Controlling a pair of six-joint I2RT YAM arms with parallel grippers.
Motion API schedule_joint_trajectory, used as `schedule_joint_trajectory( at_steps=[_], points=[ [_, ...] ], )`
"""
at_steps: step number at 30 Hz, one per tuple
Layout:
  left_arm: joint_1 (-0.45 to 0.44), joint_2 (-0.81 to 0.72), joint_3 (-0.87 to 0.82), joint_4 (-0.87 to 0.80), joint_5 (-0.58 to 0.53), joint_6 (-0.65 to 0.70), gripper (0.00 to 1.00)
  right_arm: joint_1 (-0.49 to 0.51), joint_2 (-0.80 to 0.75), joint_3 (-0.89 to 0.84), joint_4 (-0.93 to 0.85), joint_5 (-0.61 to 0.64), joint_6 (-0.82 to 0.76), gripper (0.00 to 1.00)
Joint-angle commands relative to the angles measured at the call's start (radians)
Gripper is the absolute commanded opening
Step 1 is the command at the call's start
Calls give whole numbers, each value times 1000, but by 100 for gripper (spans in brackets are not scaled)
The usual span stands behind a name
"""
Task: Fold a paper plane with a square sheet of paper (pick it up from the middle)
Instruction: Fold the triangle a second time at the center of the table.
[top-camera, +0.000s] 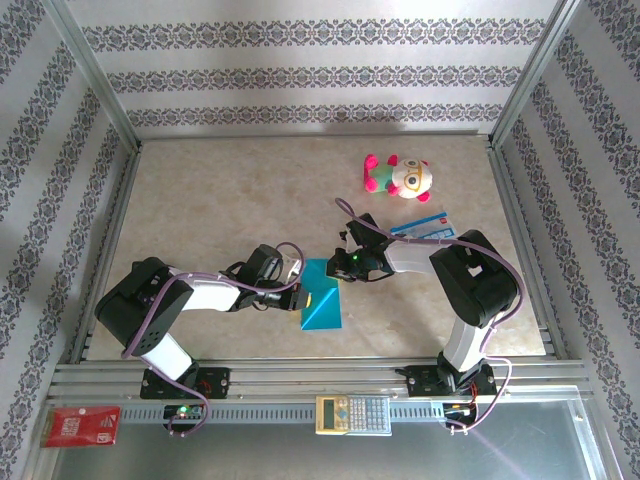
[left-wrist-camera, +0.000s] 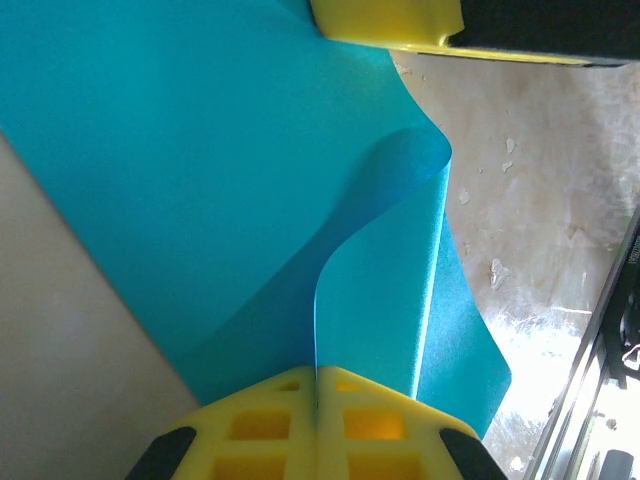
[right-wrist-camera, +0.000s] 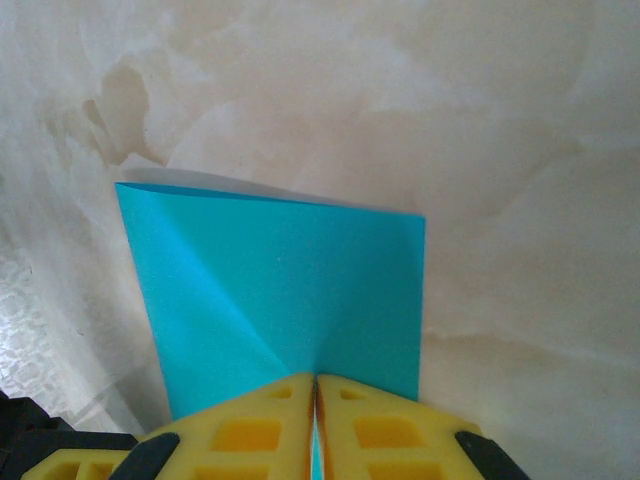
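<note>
The square sheet of paper (top-camera: 325, 305) is plain teal-blue and lies partly folded at the table's near middle, between both arms. In the right wrist view the sheet (right-wrist-camera: 290, 280) is a folded rectangle with a diagonal crease, one edge at my right gripper's slightly open fingers. My left gripper (left-wrist-camera: 317, 372) is shut on another edge, where the sheet (left-wrist-camera: 200, 150) curls up in a loose flap. From above, the left gripper (top-camera: 303, 297) holds the sheet's left side and the right gripper (top-camera: 338, 272) is opening at its far corner. A yellow finger of the right gripper (left-wrist-camera: 390, 25) reaches the sheet's right edge.
A pink and white plush toy (top-camera: 398, 177) lies at the back right, with a white-and-blue card (top-camera: 425, 224) just in front of it. A calculator (top-camera: 352, 413) and a red packet (top-camera: 82, 426) rest on the metal rails near the arm bases.
</note>
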Motion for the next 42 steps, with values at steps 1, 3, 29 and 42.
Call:
schedule_joint_trajectory(
  at_steps=[1, 3, 29, 42],
  points=[
    [-2, 31, -32, -31, -34, 0, 0, 9, 24, 20, -67, 32, -21, 14],
    [-2, 32, -38, -32, -40, -3, 0, 1, 18, 39, -74, 21, -26, 15],
    [-5, 53, -53, -56, -102, -33, 0, 170, -411, -266, 95, 97, 258, 8],
    [-10, 63, -60, -48, -102, -23, 0, 422, -300, -350, 395, 206, 394, 4]
  ],
)
